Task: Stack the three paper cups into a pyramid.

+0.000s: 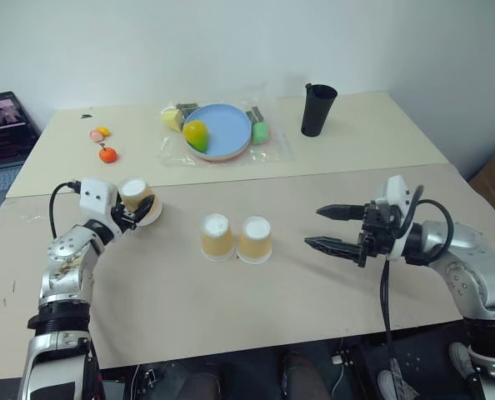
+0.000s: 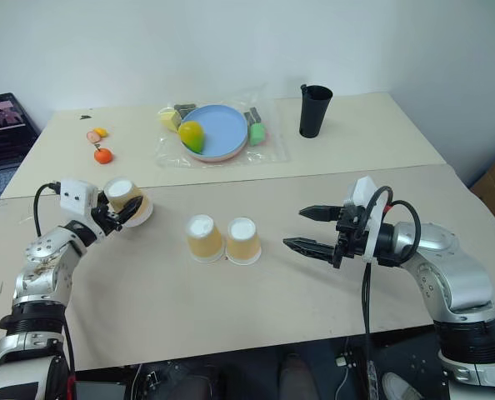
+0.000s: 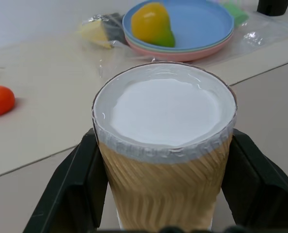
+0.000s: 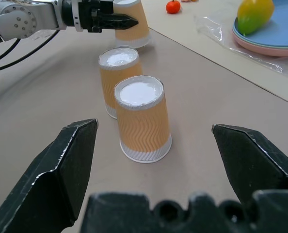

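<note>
Two paper cups stand upside down, side by side and touching, at the middle of the near table. A third paper cup, also white base up and a little tilted, sits between the black fingers of my left gripper, which is shut on its orange-tan side, left of the pair. I cannot tell whether this cup is off the table. My right gripper is open to the right of the pair and points at them with nothing between its fingers.
On the far table a blue plate lies on clear plastic with a yellow-green fruit on it. A tall black cup stands to its right. Small orange toy fruits lie at the far left. A laptop sits beyond the left edge.
</note>
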Robot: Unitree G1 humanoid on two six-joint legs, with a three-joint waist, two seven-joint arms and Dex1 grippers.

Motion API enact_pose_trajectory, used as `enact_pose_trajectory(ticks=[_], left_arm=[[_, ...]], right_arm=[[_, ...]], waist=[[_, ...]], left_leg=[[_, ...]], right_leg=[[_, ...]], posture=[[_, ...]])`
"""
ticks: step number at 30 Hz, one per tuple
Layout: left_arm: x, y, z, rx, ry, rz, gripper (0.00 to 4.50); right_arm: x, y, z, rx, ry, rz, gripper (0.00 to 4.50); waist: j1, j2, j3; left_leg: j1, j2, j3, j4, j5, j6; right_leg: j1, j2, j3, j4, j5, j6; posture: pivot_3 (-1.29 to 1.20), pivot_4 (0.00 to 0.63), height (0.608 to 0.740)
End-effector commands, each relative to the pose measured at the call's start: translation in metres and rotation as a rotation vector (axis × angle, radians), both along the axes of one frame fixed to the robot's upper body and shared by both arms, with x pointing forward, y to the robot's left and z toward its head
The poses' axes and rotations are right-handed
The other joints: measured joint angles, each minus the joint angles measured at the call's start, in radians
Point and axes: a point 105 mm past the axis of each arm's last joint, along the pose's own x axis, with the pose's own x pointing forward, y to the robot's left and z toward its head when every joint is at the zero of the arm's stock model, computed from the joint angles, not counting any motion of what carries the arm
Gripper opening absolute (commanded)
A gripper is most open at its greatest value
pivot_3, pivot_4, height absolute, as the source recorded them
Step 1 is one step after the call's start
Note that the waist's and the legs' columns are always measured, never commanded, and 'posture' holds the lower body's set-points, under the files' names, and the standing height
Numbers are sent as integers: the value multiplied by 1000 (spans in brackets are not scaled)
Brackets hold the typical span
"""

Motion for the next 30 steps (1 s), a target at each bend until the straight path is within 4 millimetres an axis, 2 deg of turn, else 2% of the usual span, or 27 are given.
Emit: enact_pose_trajectory(ticks=[1, 3, 5, 7, 9, 11, 13, 17, 21, 26, 30], left_arm=[[0, -39, 59, -27, -142, -167, 3145], [-8, -77, 79, -55, -140, -364, 3145], [-23, -107, 90, -55, -120, -552, 3145], [-45, -132, 92, 0, -81, -751, 3145], [-68, -146, 92, 45, -42, -921, 3145], [-81, -152, 91, 62, 5, -1026, 3145], [-85, -154, 93, 58, 17, -1070, 3145], [-80, -155, 93, 51, 39, -1083, 3145], [-63, -156, 87, 77, 27, -1021, 3145], [-52, -153, 68, 148, 44, -966, 3145], [-51, -156, 62, 147, 68, -981, 3145]], right_arm=[[-2, 0, 16, 10, -60, 12, 4430], [-1, -1, 16, 7, -63, 8, 4430], [-2, -1, 16, 8, -64, 3, 4430], [-6, -2, 16, 6, -62, 1, 4430], [-10, -4, 16, 2, -59, -7, 4430], [-12, -8, 17, 4, -61, -26, 4430], [-15, -10, 17, 8, -60, -43, 4430], [-19, -11, 14, 2, -58, -59, 4430], [-20, -11, 15, 10, -62, -75, 4430], [-21, -11, 14, 14, -58, -86, 4430], [-21, -11, 13, 15, -58, -90, 4430]], waist=[[2, 0, 0], [0, 0, 0], [-3, 0, 0], [-6, 0, 0], [-13, 0, 0], [-19, 0, 0], [-23, 0, 0], [-20, 0, 0], [-18, 0, 0], [-16, 0, 0], [-9, 0, 0]], left_leg=[[-1, 0, -1, 1, 0, 0], [-2, -1, -1, 1, 0, 0], [-4, -1, -1, 1, 0, 0], [-5, -2, -1, 2, 0, 1], [-5, -2, -1, 2, -1, 2], [-6, -2, 0, 2, -1, 3], [-6, -2, 0, 2, -1, 3], [-3, -3, 0, 4, -1, 3], [-1, -3, 0, 4, -1, 3], [-3, -3, 0, 4, -1, 3], [-4, -3, 0, 4, -1, 3]], right_leg=[[0, 0, 0, 0, 0, 0], [0, -1, 0, 0, 1, 1], [-1, -1, 0, 0, 2, 3], [-1, -1, 1, 0, 2, 3], [-2, -1, 1, 0, 2, 3], [-3, -1, 1, 0, 2, 3], [-3, -1, 1, 1, 2, 3], [-1, -1, 1, 0, 2, 4], [2, -1, 2, 0, 2, 4], [-1, -1, 3, -1, 2, 3], [-1, -1, 3, -1, 2, 3]], posture=[[0, 150, 734], [0, 150, 734], [0, 150, 734], [0, 150, 734], [0, 150, 734], [0, 150, 734], [0, 150, 734], [0, 150, 734], [0, 150, 734], [0, 150, 734], [0, 150, 734]])
